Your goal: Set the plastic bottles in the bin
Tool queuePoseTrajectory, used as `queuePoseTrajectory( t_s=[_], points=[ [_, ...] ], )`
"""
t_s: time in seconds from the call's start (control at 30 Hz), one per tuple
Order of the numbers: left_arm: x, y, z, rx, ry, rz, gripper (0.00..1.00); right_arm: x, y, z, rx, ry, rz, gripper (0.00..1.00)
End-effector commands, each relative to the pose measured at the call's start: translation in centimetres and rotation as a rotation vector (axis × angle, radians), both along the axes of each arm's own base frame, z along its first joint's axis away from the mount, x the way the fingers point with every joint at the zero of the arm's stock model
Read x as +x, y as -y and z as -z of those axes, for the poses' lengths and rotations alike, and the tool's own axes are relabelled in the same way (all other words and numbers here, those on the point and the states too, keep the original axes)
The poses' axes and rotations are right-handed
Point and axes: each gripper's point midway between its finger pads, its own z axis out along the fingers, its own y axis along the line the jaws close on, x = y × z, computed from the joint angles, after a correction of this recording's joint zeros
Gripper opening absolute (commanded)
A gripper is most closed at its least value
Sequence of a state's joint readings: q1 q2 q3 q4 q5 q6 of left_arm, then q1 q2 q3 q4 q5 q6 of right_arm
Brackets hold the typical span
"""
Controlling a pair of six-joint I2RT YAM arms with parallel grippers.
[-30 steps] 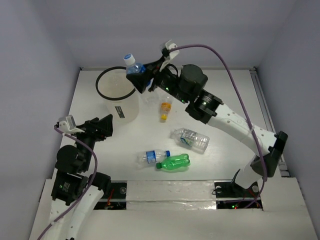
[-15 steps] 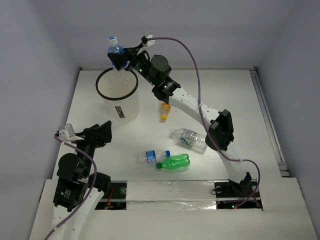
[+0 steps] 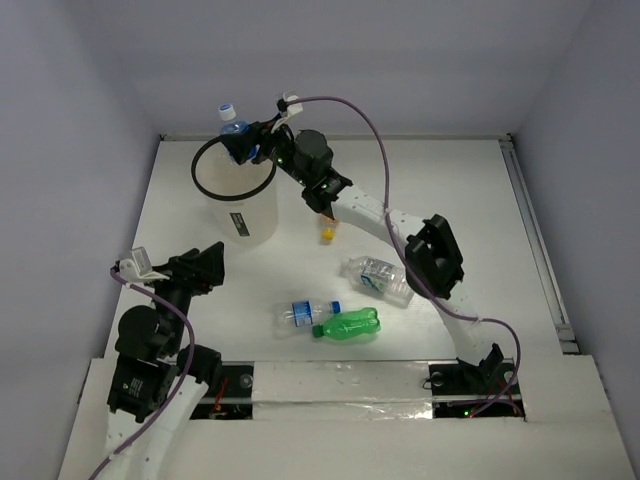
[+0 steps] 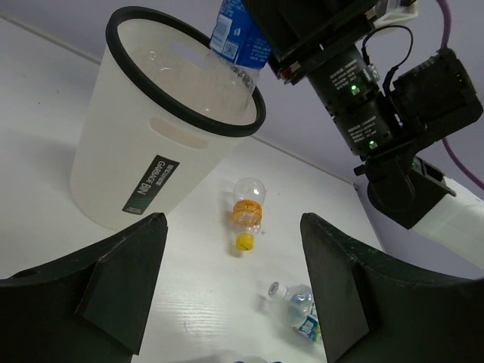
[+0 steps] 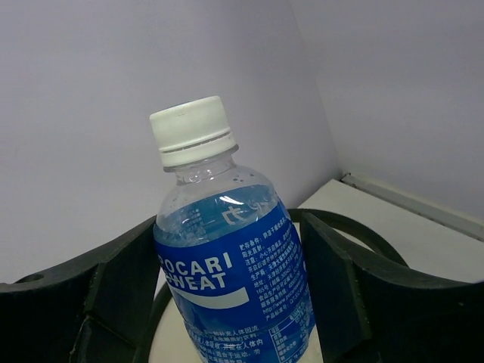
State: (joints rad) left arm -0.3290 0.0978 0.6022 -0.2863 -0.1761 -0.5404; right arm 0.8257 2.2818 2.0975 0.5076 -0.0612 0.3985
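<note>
My right gripper [image 3: 248, 140] is shut on a clear bottle with a blue label and white cap [image 3: 233, 122], holding it upright over the white bin [image 3: 240, 215]. In the right wrist view the bottle [image 5: 227, 272] sits between both fingers of the gripper [image 5: 227, 227], with the bin's black rim [image 5: 355, 227] below. In the left wrist view its lower part [image 4: 236, 38] dips inside the rim [image 4: 121, 45]. On the table lie an orange-capped bottle [image 3: 327, 227], a clear bottle [image 3: 380, 277], a blue-labelled bottle [image 3: 304, 312] and a green bottle [image 3: 350, 324]. My left gripper [image 3: 197, 263] is open and empty.
The left wrist view has the orange-capped bottle [image 4: 248, 210] and a white-capped clear bottle [image 4: 299, 301] ahead of my open left gripper [image 4: 231, 223]. The right arm stretches across the table's far half. Grey walls close in the table on three sides.
The right arm swung the blue-labelled bottle left from beside the bin to above it, then lowered it partly into the opening. The left arm has barely moved.
</note>
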Motion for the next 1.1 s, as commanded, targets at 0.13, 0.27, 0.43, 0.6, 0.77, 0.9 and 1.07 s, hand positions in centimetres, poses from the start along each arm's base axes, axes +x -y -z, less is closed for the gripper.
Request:
queuePoseTrajectory(
  t_s=[0.13, 0.27, 0.43, 0.6, 0.77, 0.9, 1.07],
  points=[
    [0.2, -0.2, -0.8, -0.016, 0.03, -0.014, 0.68, -2.9, 2.9, -6.6, 0.156, 0.12, 0.0, 0.78],
    [0.6, 0.1, -0.5, -0.002, 0.01, -0.007, 0.67, -4.2, 4.6, -8.2, 0.181, 0.15, 0.009, 0.79],
    [1.5, 1.0, -0.1, 0.026, -0.025, 0.028, 0.67, -6.0, 6.9, -10.4, 0.199, 0.184, 0.029, 0.87],
    [2.1, 2.1, -0.4, 0.0, -0.019, 0.072, 0.66, -6.4, 6.9, -9.8, 0.16, 0.175, 0.012, 0.89],
    [3.3, 5.4, -0.4, 0.024, -0.04, 0.229, 0.61, -8.0, 9.5, -10.3, 0.161, 0.16, 0.041, 0.71],
    [5.3, 8.2, 1.8, 0.036, -0.125, 0.324, 0.61, -9.9, 14.4, -10.4, 0.151, 0.122, 0.146, 0.0],
    [6.7, 13.4, 3.9, 0.082, -0.202, 0.336, 0.6, -11.5, 21.7, -8.7, 0.074, 0.016, 0.317, 0.0]
  ],
)
